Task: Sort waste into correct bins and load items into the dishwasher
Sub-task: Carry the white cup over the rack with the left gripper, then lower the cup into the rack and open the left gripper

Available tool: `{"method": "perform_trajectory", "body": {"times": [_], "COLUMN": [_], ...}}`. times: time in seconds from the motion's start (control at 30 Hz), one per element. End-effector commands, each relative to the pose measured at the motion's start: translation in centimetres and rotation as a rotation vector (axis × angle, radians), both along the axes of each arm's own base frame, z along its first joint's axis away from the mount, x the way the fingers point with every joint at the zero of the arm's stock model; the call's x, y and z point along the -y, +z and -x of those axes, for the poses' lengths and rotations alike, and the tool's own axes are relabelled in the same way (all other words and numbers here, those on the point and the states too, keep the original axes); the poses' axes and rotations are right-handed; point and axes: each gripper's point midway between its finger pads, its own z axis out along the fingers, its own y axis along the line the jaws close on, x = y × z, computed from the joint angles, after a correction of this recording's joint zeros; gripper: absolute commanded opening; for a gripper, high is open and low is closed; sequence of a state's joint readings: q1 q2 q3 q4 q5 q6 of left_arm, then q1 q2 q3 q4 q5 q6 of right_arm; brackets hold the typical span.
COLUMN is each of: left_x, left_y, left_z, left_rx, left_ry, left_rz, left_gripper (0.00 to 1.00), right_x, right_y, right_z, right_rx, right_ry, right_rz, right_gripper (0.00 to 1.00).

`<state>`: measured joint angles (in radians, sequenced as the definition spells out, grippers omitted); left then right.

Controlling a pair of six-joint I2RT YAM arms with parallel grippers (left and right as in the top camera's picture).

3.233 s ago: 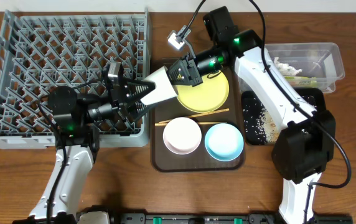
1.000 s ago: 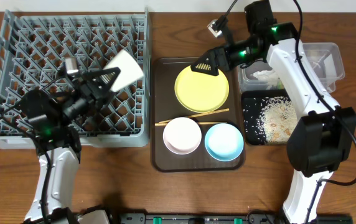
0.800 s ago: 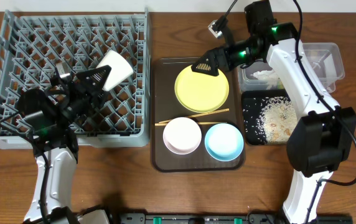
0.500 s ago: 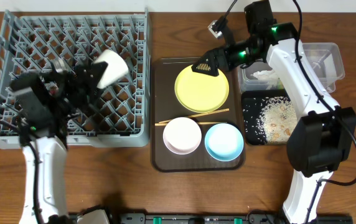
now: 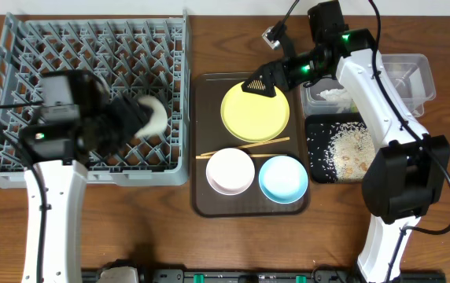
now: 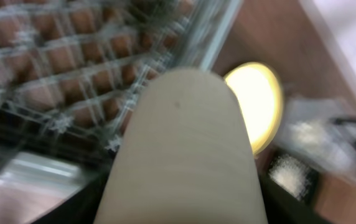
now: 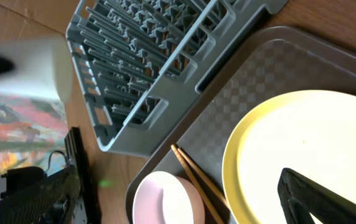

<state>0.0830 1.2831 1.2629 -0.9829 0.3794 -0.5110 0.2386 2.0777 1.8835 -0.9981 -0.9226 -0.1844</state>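
Overhead, on the bench point(image 5: 209, 244), the grey dish rack point(image 5: 146, 174) lies left; above its right side the left claw point(image 5: 137, 119) grips the white cup point(image 5: 153, 116). Rightward, the right claw point(image 5: 258, 83) hovers over the yellow-green plate point(image 5: 256, 118); it is wide open.

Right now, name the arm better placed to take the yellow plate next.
Right. The right gripper hangs at the upper edge of the yellow plate; the left gripper is busy holding the white cup over the grey rack.
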Motion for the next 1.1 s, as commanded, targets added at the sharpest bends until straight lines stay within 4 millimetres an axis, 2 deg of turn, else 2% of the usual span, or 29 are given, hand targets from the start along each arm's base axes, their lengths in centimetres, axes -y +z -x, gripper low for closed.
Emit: {"method": "perform_trajectory", "body": {"times": [0.0, 0.1, 0.27, 0.5, 0.63, 0.8, 1.07], "left_x": [-1.8, -1.1, -1.2, -1.1, -0.8, -0.6, 0.8], "left_y": [-1.2, -2.3, -4.3, -8.1, -9.5, -9.7, -9.1], "left_z": [1.0, 1.7, 1.1, 0.7, 0.6, 0.7, 0.3], "left_rx": [-0.062, -0.123, -0.186, -0.324, -0.373, -0.383, -0.351], "left_ry": [-0.005, -0.042, -0.054, -0.076, -0.09, -0.094, -0.119], "left_rz": [-0.21, -0.236, -0.3, -0.303, -0.284, -0.275, -0.198], "left_gripper": [0.37, 0.37, 0.37, 0.37, 0.36, 0.36, 0.32], "right_x": [-0.4, -0.4, -0.5, -0.5, -0.5, -0.5, -0.5], "right_y": [-0.1, -0.1, -0.1, -0.1, -0.1, -0.1, -0.1], "right_z": [0.3, 0.4, 0.4, 0.5, 0.5, 0.5, 0.5], "right_rx": [-0.014, -0.013, -0.014, -0.018, -0.018, -0.018, -0.018], "right_ry": [0.008, 0.01, 0.012, 0.012, 0.012, 0.012, 0.012], "right_rz": [-0.006, -0.006, -0.006, -0.005, -0.004, -0.005, -0.005], "right_gripper": [0.99, 0.99, 0.99, 0.99, 0.99, 0.99, 0.99]}}
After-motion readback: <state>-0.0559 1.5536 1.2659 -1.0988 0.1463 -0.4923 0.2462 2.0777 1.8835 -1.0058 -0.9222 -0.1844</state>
